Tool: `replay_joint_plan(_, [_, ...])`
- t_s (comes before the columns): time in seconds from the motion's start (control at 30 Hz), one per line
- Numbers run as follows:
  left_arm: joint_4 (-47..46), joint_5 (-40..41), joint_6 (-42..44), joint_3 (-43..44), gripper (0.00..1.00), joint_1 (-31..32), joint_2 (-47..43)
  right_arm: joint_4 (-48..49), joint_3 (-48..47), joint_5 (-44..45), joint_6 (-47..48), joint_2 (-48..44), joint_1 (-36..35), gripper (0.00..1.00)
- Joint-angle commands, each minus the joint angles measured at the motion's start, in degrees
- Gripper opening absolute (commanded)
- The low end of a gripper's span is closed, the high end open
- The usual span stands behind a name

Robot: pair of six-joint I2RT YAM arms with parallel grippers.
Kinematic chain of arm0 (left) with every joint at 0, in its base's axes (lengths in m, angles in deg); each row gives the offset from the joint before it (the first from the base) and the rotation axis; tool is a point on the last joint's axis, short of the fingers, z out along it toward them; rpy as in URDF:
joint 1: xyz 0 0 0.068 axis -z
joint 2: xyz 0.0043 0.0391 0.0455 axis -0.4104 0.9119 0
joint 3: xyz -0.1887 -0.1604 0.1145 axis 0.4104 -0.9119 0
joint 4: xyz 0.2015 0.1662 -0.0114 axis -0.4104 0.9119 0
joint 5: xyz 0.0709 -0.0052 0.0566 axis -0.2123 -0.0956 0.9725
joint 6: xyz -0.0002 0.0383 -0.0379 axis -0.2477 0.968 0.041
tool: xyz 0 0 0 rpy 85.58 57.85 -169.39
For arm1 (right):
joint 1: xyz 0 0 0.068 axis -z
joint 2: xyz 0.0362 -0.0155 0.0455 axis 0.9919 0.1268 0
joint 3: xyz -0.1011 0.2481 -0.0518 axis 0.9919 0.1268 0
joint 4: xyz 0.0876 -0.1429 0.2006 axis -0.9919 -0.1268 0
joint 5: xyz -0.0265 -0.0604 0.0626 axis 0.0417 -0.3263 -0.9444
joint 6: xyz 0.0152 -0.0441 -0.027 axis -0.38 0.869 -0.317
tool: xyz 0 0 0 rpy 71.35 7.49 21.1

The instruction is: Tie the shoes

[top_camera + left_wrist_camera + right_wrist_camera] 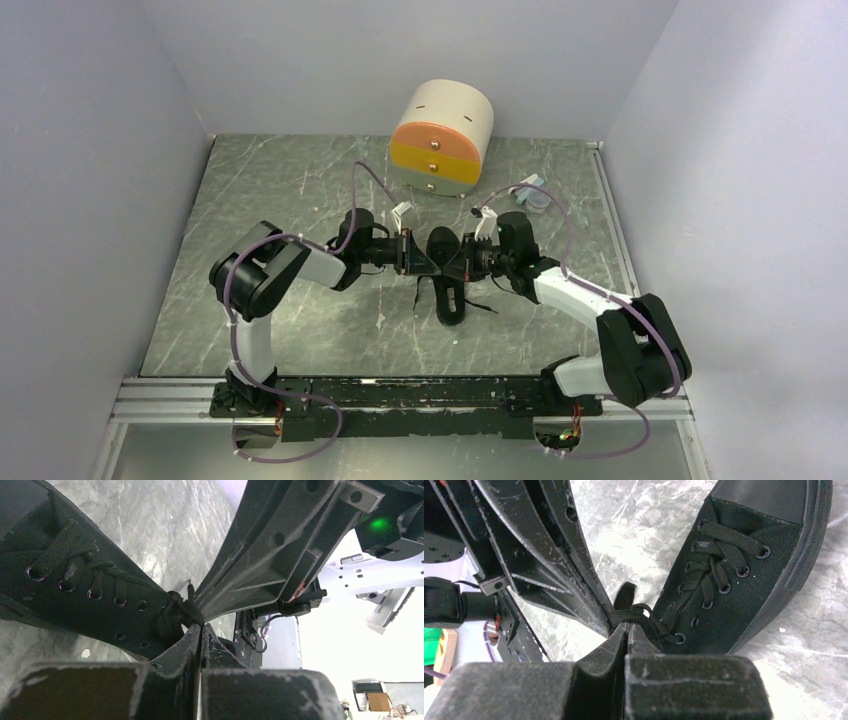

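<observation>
Pinching the laces (631, 614) at the knot by the top eyelets, left gripper (408, 252) and right gripper (462, 258) are both clamped fully closed, tip to tip, over the shoe (450, 300) mid-table (300, 320), toe away from the arm bases.

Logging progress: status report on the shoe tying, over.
Left gripper shut on laces. Right gripper shut on laces. Shoe upright between them. Drawer box behind, no obstruction.

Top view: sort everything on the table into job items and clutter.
Job: shoe; laces, pinched by the shut left gripper and right gripper.
Lying about: round drawer box; small pale-blue item, back right.
</observation>
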Motion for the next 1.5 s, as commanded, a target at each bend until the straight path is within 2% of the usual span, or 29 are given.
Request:
replay_joint_plan(0.0, [-3.3,-1.3,-0.2,-0.6,0.05,-0.4,0.8,8.5,1.9,0.5,-4.3,1.2,-0.1,0.0])
replay_joint_plan(0.23, [-8.9,-1.5,-4.3,-1.5,0.05,-0.3,2.7,17.0,5.4,3.3,-11.2,3.2,-0.2,0.0])
replay_joint_plan(0.4, [-3.7,-0.4,-1.4,-1.4,0.05,0.7,2.1,18.1,5.7,3.8,-12.3,4.3,-0.1,0.0])
replay_joint_plan(0.57, [4.8,2.4,5.9,-1.4,0.22,-1.0,-2.5,12.6,5.0,4.9,-9.3,2.8,-0.1,0.0])
replay_joint_plan(0.77, [26.8,4.4,21.3,5.8,0.38,-2.7,-6.6,11.1,6.4,4.9,-7.9,1.5,-0.2,0.0])
replay_joint_plan(0.9, [33.6,5.9,26.9,9.1,0.48,-4.3,-7.5,11.6,6.4,4.7,-8.1,2.1,-0.1,0.0])
replay_joint_plan(1.0, [37.9,7.8,31.7,12.3,0.45,-4.3,-6.3,11.5,5.9,4.5,-8.1,2.4,-0.2,0.0])
replay_joint_plan(1.17, [45.3,7.7,39.1,18.7,0.27,-2.7,-1.8,11.2,5.5,4.3,-8.0,2.7,-0.2,0.0])
replay_joint_plan(1.33, [49.7,9.4,46.6,20.8,0.34,1.9,-1.1,11.5,5.6,4.1,-8.4,2.9,-0.1,0.0])
replay_joint_plan(1.47, [50.6,11.8,49.8,19.9,0.35,2.9,-1.8,11.6,5.4,3.9,-8.6,3.3,-0.1,0.0])
